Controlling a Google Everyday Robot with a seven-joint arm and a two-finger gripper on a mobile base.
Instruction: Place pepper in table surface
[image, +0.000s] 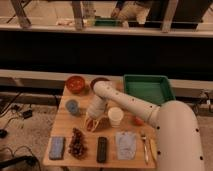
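Although the gripper (92, 123) is low over the middle of the table (61, 125), just left of the cup (115, 116), I cannot tell whether it is clamped or slack. The pepper (90, 125) shows red-orange within it, at or just above the wood. Judging by that, release and withdrawal remain.

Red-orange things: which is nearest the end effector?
The pepper, right at the end effector over the table surface; the bowl sits at the far edge, the fruit beyond the white cup.
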